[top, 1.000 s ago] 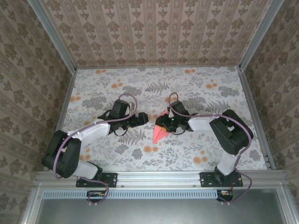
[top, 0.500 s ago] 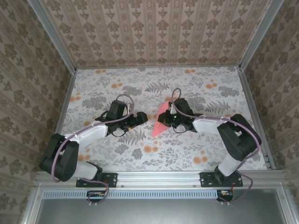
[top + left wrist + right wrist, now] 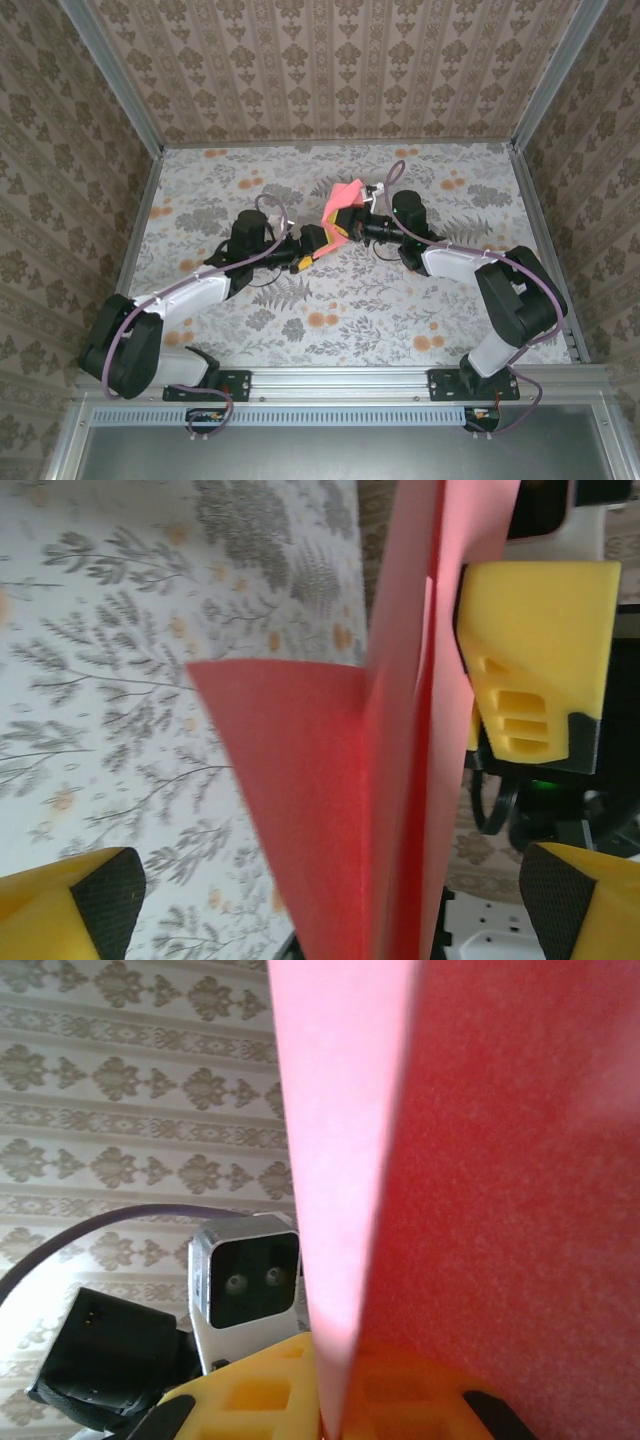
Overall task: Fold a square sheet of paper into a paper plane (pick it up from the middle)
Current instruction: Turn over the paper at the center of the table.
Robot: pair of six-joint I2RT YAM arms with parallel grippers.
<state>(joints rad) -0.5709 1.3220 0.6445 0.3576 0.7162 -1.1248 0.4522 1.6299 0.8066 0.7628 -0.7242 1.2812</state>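
The right hand [image 3: 354,228] is pinched tight on the paper plane [image 3: 343,202] and has lifted it off the worktop [image 3: 400,300], where it lay a moment ago. The plane now stands on its edge in the air between the two arms. The left hand [image 3: 316,245] has come closer, its fingers spread wide on each side of the paper, not pinching it. It looks ready for the next fold

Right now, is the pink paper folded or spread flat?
Folded: the paper plane shows a crease and overlapping layers, clamped in the right gripper.
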